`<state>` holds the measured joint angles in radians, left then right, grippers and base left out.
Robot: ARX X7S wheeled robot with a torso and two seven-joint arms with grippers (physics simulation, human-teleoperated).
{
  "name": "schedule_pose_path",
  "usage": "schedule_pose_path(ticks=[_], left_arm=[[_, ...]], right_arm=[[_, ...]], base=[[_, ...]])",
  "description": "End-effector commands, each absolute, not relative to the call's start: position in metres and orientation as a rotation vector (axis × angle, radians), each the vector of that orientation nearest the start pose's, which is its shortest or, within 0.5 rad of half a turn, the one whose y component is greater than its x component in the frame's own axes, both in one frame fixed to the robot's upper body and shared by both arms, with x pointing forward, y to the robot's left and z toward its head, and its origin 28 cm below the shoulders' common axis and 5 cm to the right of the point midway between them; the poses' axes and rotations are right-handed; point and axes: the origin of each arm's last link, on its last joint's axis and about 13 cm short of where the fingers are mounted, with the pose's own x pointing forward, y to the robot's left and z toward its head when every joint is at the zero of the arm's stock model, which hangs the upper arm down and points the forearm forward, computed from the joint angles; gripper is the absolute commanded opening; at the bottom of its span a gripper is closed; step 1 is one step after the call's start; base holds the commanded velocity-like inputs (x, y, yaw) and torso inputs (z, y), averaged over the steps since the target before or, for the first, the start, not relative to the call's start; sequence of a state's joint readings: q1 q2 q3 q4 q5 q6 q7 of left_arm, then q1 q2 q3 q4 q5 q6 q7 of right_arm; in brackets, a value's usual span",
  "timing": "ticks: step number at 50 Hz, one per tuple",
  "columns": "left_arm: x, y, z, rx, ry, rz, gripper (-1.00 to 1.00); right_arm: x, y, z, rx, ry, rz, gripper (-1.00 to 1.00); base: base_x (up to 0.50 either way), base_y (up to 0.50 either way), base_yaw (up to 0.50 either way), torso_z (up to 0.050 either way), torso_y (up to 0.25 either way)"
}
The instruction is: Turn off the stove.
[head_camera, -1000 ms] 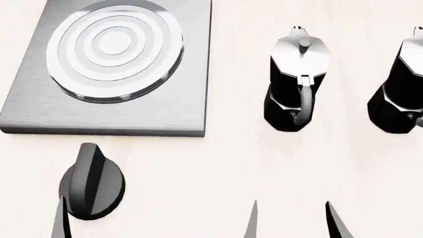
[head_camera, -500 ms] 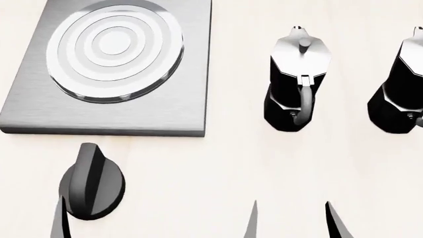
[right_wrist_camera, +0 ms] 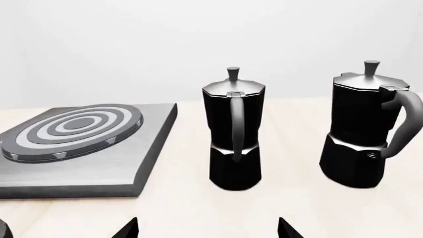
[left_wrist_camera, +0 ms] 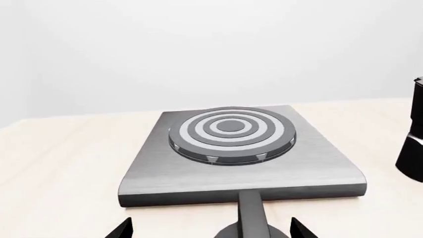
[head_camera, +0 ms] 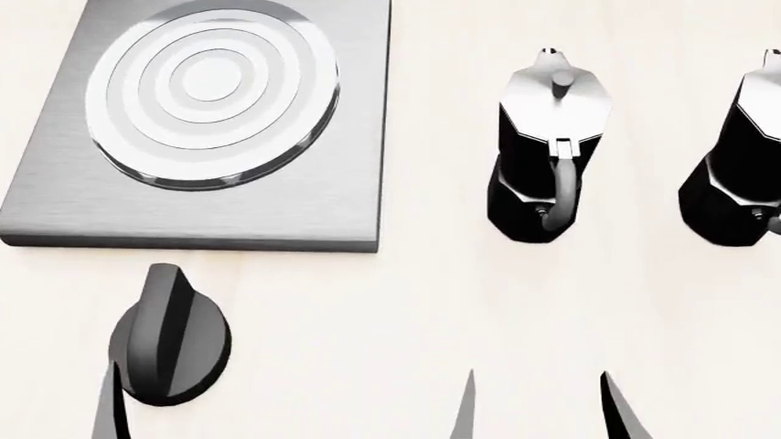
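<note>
A: Item one, the stove?

B: Stove plate [head_camera: 208,128]: flat, square, brushed grey metal, rounded front edge, lying on the pale wooden table [head_camera: 427,302] ahead of my left arm. Burner [head_camera: 210,90]: round, raised, concentric light and dark rings.

A: And the knob?

B: Knob [head_camera: 168,343]: black, round base with a raised ridge, just in front of the plate and apart from it. The ridge's long axis runs toward the plate's front edge, tilted slightly from square in the head view.

A: Your fingers?

B: Left gripper [left_wrist_camera: 210,230]: spread apart, one tip on each side of the ridge, touching nothing that I can see. Right gripper [right_wrist_camera: 208,229]: spread apart, empty, above bare table.

A: Other stock?

B: Two moka pots, faceted, black bases, silvery tops: the near moka pot [head_camera: 550,151] beside the plate, the far moka pot [head_camera: 744,165] further right, handles toward me.
</note>
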<state>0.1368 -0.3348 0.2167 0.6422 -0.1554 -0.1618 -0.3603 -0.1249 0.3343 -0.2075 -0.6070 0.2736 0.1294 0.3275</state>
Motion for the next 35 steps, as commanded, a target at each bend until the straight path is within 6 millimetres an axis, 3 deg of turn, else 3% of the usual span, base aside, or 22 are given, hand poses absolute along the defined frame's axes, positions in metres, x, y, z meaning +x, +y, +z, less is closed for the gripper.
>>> schedule_pose_path(ticks=[1,35], left_arm=[[0.1653,0.2092,0.1043,0.052,-0.287,0.007,1.0],[0.1645,0.211,0.1098,0.014,-0.309,0.032,1.0]], right_arm=[[0.1686,-0.0996,0.1015,0.047,-0.259,0.044,1.0],[0.1692,-0.0984,0.1,0.049,-0.251,0.049,1.0]], base=[[0.0,0.0,0.0,0.0,0.0],[0.0,0.0,0.0,0.0,0.0]])
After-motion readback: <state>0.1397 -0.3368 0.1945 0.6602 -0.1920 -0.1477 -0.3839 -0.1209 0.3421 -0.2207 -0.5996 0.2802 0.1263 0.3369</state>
